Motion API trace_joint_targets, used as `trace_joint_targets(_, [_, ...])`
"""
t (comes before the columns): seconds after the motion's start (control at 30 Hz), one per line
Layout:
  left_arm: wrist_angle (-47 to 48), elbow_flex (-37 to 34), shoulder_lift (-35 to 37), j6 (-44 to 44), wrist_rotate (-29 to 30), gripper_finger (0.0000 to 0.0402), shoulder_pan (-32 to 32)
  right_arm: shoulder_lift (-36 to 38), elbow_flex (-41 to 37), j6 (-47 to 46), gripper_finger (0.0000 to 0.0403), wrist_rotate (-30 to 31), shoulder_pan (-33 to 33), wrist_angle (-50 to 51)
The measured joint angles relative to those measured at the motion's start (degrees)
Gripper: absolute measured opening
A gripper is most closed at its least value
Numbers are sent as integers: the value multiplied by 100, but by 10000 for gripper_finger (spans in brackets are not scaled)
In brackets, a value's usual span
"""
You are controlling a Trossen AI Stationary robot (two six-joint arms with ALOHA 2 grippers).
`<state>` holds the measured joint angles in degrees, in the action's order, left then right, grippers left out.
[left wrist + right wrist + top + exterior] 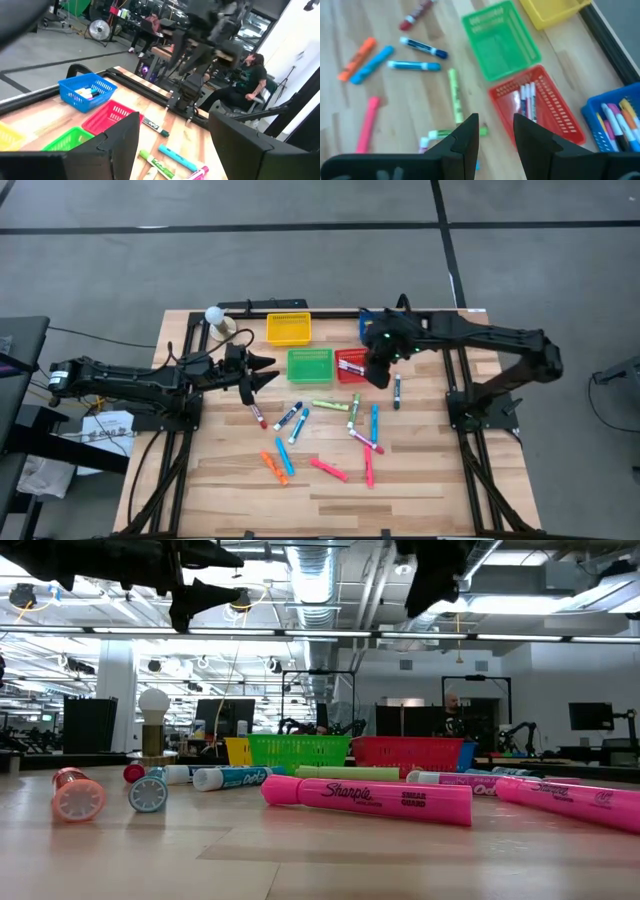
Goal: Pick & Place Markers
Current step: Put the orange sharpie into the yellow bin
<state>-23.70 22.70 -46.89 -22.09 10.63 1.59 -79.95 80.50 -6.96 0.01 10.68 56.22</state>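
Wooden slatted tabletop (420,480) held scattered short coloured markers (328,469); right gripper (492,132) hovered narrowly parted, empty, over red mesh basket (560,117), left gripper (262,372) partly open

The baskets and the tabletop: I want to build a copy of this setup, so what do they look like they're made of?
The red basket, green basket, yellow basket and blue basket look like moulded plastic: thin lattice walls, saturated colour, slight gloss. The tabletop looks like wood, pale boards with visible grain and seams, in a satin finish.
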Motion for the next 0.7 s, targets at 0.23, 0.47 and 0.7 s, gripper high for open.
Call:
trace_joint_targets(0.23, [-130,0,0,-132,-118,236,-28,473,-193,-168,111,0,-459,-165])
trace_joint_targets(0.47, [-296,0,1,-94,-211,236,-281,1201,-1094,-558,111,2,-658,-787])
trace_joint_targets(0.7, [-304,0,0,-317,-173,236,-488,2110,-2150,-952,111,4,-656,-1602])
